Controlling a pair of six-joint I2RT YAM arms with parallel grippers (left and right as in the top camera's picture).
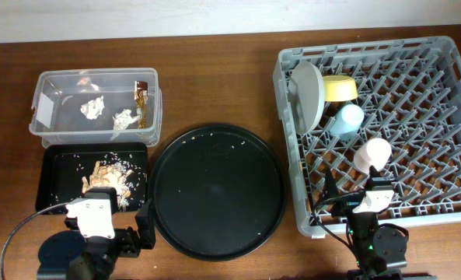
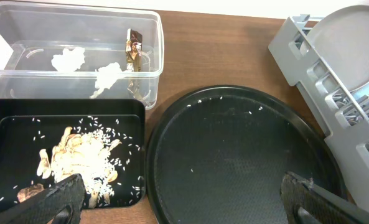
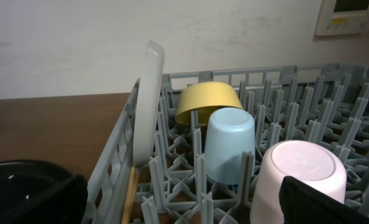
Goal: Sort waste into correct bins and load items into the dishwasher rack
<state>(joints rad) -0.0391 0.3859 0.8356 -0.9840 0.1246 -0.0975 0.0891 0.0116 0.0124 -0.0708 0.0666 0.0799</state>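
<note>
The clear tub (image 1: 59, 82) at the back left holds white tissue scraps (image 1: 94, 107) and the brown-and-gold wrapper (image 1: 142, 97). The shallow black tray (image 1: 59, 167) in front of it holds beige food leftovers (image 1: 106, 177) and scattered rice. The grey rack (image 1: 417, 101) at the right holds the upright plate (image 1: 308, 93), yellow bowl (image 1: 340, 88), blue cup (image 1: 348, 118) and pink cup (image 1: 372, 153), both cups upside down. Chopsticks (image 3: 131, 193) lie along the rack's left wall. My left gripper (image 2: 184, 205) is open and empty, spanning the black tray's corner and the round tray's edge. My right gripper (image 3: 178, 205) is open and empty at the rack's front.
A large round black tray (image 1: 218, 190) with a few rice grains lies between the bins and the rack. The brown table shows around it. A pale wall runs behind the table.
</note>
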